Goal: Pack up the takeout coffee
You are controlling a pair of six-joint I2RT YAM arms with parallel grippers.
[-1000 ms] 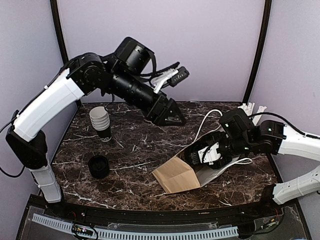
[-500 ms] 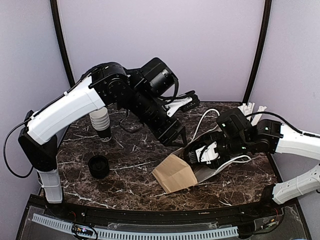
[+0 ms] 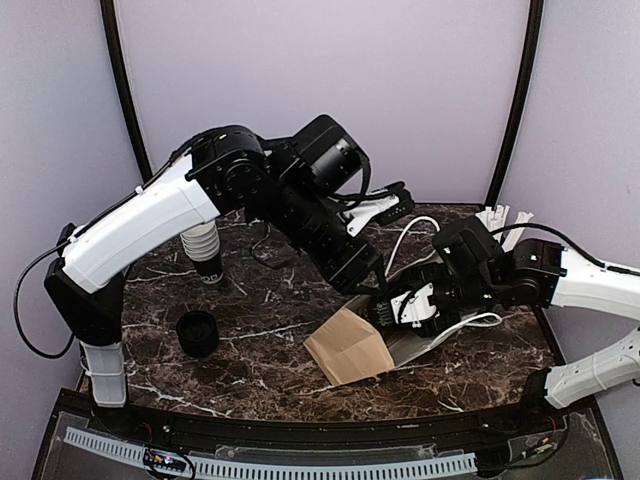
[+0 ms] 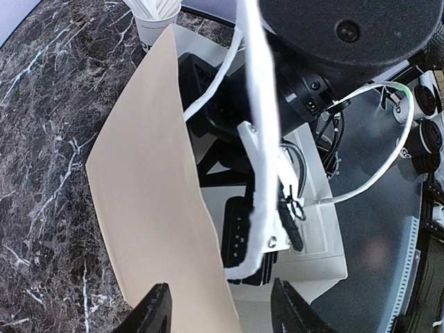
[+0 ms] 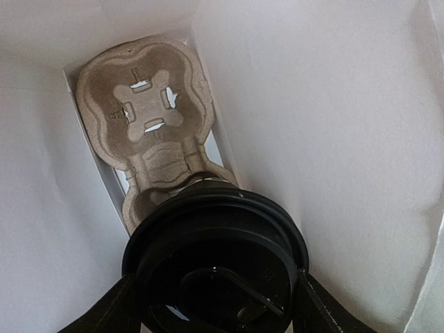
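The brown paper bag [image 3: 350, 345] stands upright on the marble table, its mouth facing up. My right gripper [image 5: 215, 305] reaches inside it, shut on the takeout coffee [image 5: 215, 270], a black cup with a round black lid. The cup sits over the near pocket of a pulp cup carrier [image 5: 149, 111] at the bag's bottom. In the top view the right gripper [image 3: 408, 305] is at the bag's mouth and the cup is hidden. My left gripper [image 4: 218, 298] stands open, its fingers either side of the bag's upper wall [image 4: 152, 194]. From above, the left gripper [image 3: 372, 285] hangs over the mouth.
A stack of lidless black-and-white cups [image 3: 205, 245] stands at the back left. A low round black piece [image 3: 197, 333] sits in front of it. A white cup of stirrers [image 3: 500, 215] is at the back right. The bag's white handles loop by the right arm.
My left arm has swung down and right from high at the back to the bag's mouth, and its jaws have narrowed. The right gripper has stayed in the bag, holding the cup.
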